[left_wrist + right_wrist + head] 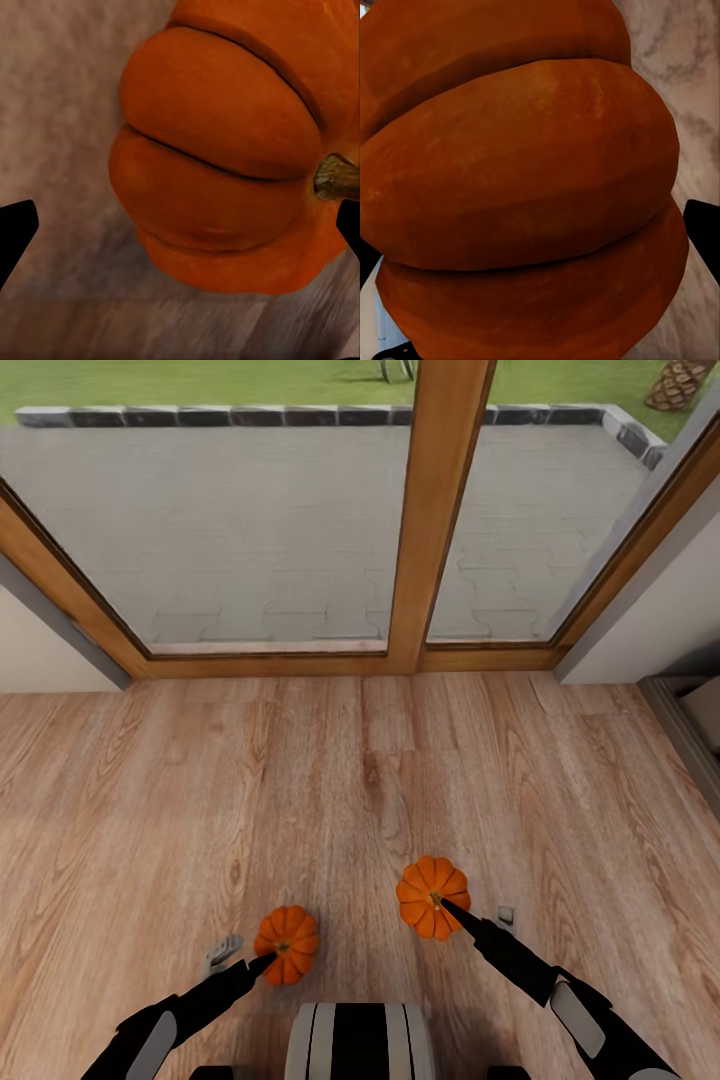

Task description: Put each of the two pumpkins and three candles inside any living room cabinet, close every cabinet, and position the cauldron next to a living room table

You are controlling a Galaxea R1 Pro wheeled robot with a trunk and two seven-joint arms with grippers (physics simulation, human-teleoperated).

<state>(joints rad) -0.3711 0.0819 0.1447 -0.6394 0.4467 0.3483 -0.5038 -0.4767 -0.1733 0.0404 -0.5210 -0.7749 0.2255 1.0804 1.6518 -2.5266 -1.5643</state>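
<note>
Ahead of you a wood-framed glass door (pixel 440 510) fronts bare plank floor (pixel 350 780). Your right gripper (pixel 452 908) pinches one pumpkin (pixel 432 896); your left gripper (pixel 268 958) pinches the other pumpkin (pixel 286 944) (both held above the floor). The left wrist view shows that pumpkin's brown stem (pixel 336 177), tiny from the head camera.

**Quick count**

Two pumpkins — one (pixel 286 944) on the left, one (pixel 432 896) on the right. Two grippers as well, left (pixel 268 959) and right (pixel 448 906) — one per pumpkin. Two glass door panes ahead.
</note>
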